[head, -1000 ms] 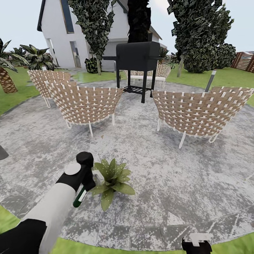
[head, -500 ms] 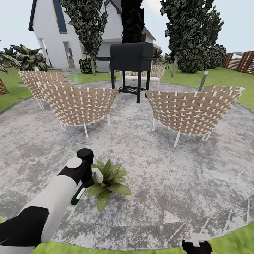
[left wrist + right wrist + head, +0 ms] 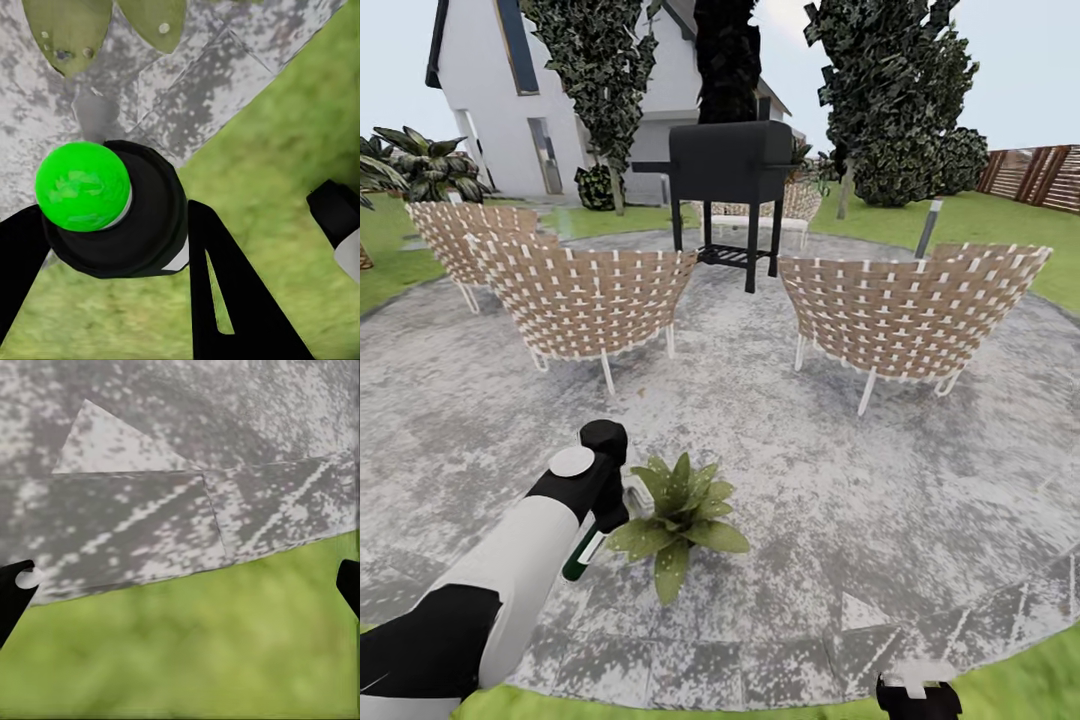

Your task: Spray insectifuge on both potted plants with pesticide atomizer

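We're at the near edge of the round mottled grey stone patio [image 3: 880, 480], with a green lawn strip [image 3: 660, 705] right under us. Our left gripper [image 3: 603, 500] is clamped on the slim dark green spray bottle with white label [image 3: 584, 556]; the bottle hangs tilted, bottom toward us, just beside the one low speckled broad-leaf rosette plant [image 3: 678, 520] we can see, whose pot is hidden by its leaves. In the left wrist view the bottle's bright green top [image 3: 82, 187] sits between the black fingers [image 3: 225, 285], over the patio rim with two leaf tips [image 3: 71, 30] beyond.

Our right gripper [image 3: 180, 577] has its fingertips wide apart, over the patio/lawn border, holding nothing.

Open paving lies right of the plant and ahead, up to the chairs. Count: three woven tan wicker chairs [image 3: 595, 290] clearly seen, one black grill on legs [image 3: 728, 165], one slim grey post [image 3: 927, 228]. A brown slat fence [image 3: 1040, 175] stands far right.
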Robot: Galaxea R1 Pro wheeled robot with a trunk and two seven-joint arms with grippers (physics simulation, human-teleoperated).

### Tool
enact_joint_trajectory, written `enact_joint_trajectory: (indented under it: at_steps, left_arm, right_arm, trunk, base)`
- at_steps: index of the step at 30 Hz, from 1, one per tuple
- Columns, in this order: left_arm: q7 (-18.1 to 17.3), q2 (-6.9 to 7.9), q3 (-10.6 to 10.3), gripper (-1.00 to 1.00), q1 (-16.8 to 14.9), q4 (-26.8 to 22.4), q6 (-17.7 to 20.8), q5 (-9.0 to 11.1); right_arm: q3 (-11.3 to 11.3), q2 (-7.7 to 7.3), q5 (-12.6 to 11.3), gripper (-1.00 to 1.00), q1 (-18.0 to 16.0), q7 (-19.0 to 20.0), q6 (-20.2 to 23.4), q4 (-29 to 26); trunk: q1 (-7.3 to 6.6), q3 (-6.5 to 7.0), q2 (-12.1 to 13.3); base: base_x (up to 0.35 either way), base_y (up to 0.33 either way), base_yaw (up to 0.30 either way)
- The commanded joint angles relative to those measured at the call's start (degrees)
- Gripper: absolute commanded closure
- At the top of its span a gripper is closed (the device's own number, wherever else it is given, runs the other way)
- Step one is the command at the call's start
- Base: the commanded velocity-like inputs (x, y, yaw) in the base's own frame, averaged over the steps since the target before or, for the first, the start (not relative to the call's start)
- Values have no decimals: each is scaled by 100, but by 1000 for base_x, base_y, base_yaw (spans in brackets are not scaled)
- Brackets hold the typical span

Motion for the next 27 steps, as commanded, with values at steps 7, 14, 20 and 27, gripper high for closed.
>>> enact_joint_trajectory:
  at_steps: [7, 14, 20, 27]
  left_arm:
    - [-54, -223, -4, 100, -5, -10, 92, -65]
    - [-54, -330, 9, 100, 38, -8, 98, -55]
    - [-54, -347, 9, 100, 49, 0, 113, -57]
    - [-54, -339, 4, 100, 49, 0, 124, -65]
  right_arm:
    - [50, 0, -60, -100, -4, -7, -20, 4]
    - [50, 0, -60, -100, -4, -7, -20, 4]
    - [50, 0, -60, -100, -4, -6, -20, 4]
    - [50, 0, -60, -100, -4, -6, -20, 4]
  trunk:
    - [-1, 17, -2]
    - [-1, 22, -2]
    - [-1, 23, -2]
    - [-1, 23, -2]
  base:
    - [0, 7, -272]
    - [0, 0, -95]
    - [0, 0, -218]
    - [-5, -112, -139]
